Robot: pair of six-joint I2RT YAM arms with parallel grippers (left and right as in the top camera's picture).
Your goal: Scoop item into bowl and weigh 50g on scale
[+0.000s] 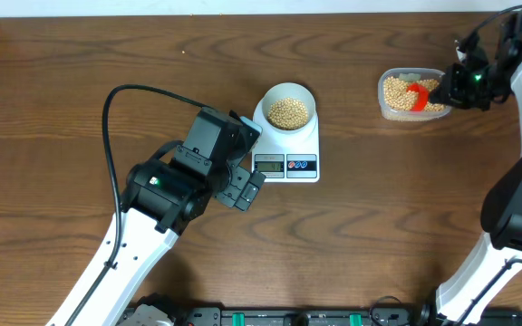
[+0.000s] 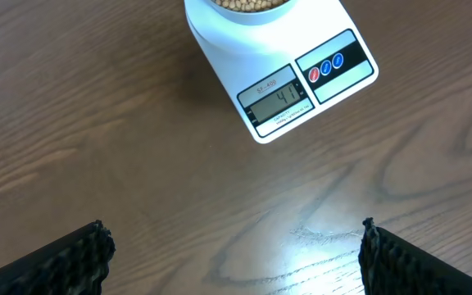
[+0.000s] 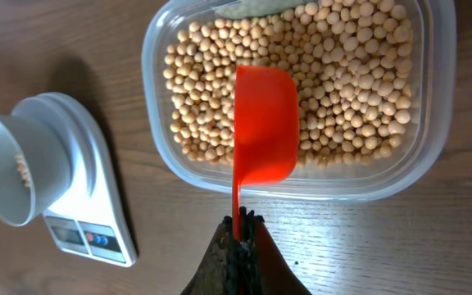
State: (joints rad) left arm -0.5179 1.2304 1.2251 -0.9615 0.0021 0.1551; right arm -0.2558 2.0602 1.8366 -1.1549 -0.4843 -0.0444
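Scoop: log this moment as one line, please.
right hand: shut on red scoop, over bean tub | left hand: open, empty, beside scale | bowl: on scale, holds beans

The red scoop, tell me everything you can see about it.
The red scoop looks like glossy orange-red plastic: a rounded-rectangular cup on a thin straight handle. No grains show on the face in view. The right tool is shut on the handle's end, holding the cup over the beans inside the clear tub, with the handle crossing the tub's rim. Whether the cup touches the beans cannot be told.
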